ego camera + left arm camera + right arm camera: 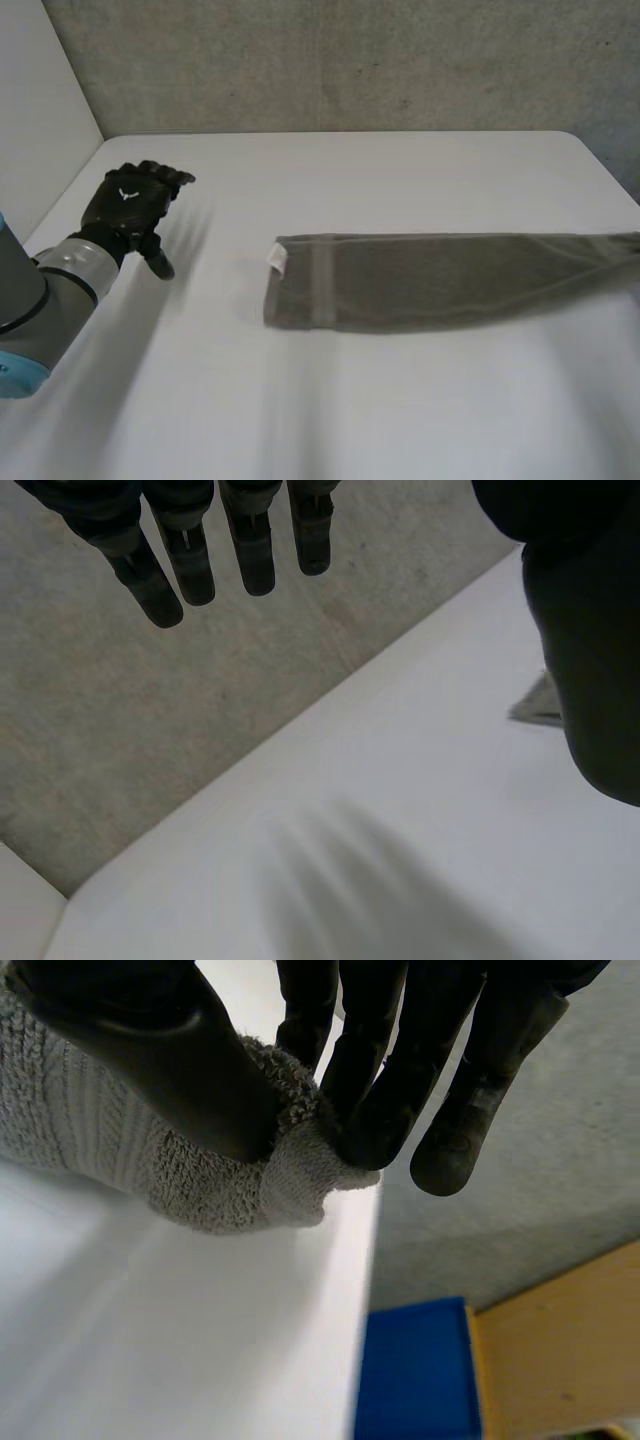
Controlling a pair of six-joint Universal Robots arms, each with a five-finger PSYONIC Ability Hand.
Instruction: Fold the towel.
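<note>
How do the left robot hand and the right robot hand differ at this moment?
The left robot hand is open, fingers straight, holding nothing; the right robot hand is shut, pinching the towel between thumb and fingers. The left is over bare table, apart from the towel; the right is at the towel's end by the table's edge. Both are black.

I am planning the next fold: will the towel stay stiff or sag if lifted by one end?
Probably sags: the towel bunches where the right hand pinches its end. Its looped pile likely resists slipping from the fingers. Lying flat, it should not roll.
</note>
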